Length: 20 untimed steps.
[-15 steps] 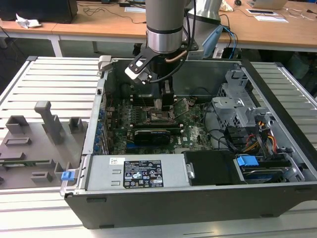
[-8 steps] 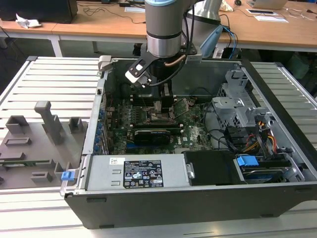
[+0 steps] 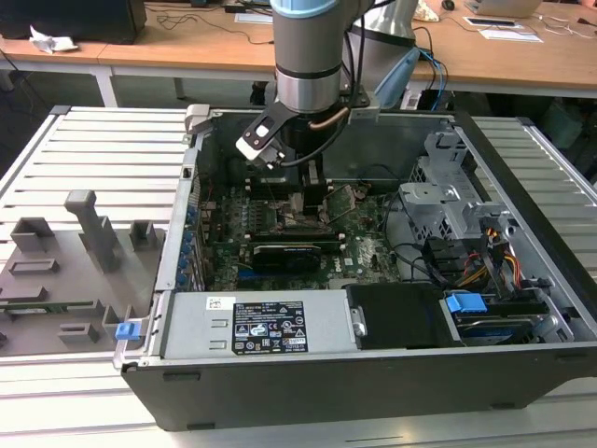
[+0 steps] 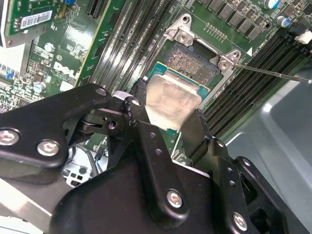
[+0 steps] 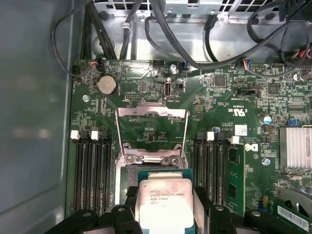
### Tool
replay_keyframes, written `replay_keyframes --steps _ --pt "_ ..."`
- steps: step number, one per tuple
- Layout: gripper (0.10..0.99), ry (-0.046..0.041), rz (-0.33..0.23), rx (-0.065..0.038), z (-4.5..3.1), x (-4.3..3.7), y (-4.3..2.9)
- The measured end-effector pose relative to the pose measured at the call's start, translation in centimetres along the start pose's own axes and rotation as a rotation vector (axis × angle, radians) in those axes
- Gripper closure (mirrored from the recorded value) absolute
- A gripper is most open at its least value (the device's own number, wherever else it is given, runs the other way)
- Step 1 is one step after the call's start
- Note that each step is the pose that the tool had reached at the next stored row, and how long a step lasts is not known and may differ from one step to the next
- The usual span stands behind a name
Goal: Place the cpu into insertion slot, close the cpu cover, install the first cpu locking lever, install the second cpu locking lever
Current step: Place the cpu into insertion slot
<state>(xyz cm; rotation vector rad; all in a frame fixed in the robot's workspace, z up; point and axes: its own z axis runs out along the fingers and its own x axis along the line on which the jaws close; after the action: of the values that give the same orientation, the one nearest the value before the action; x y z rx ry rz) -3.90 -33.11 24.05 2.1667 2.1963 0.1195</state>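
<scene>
Silvery cpu (image 4: 173, 95) held in tool (image 4: 167, 111), at insertion slot (image 4: 190, 61) (cover (image 5: 151, 131) open)

Even indoor light from above, bright outside the computer case (image 3: 373, 401), dimmer inside it
Exterior view: slatted table (image 3: 103, 149) washed pale, arm (image 3: 308, 56) shades the motherboard (image 3: 280, 233), case front near black, no hard shadows. Second wrist view: soft hotspot glare on the cpu (image 4: 173, 97) face, black gripper (image 4: 168, 101) body underexposed and a bit soft up close, small glints on its screws (image 4: 174, 197), board lines bow slightly toward the edges. First wrist view: flat light, cpu face pale without hard glare, case wall (image 5: 34, 122) dull blue-grey and murky
</scene>
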Motion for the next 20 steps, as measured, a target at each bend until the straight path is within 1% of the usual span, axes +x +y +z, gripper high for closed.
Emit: replay_keyframes --steps 6,8,11,13,16,20 --pt "0.557 0.0001 0.002 0.000 1.03 0.57 -0.11" --pt "0.557 -0.0018 0.021 0.000 1.25 0.62 -0.31" --pt "0.557 -0.0026 0.030 -0.001 1.46 0.64 -0.55" --pt "0.557 -0.0027 0.030 -0.001 1.84 0.65 -0.87" --pt "0.557 -0.0026 0.031 -0.001 2.35 0.72 -0.95" --pt "0.557 -0.0060 0.066 -0.001 2.81 0.88 -1.00"
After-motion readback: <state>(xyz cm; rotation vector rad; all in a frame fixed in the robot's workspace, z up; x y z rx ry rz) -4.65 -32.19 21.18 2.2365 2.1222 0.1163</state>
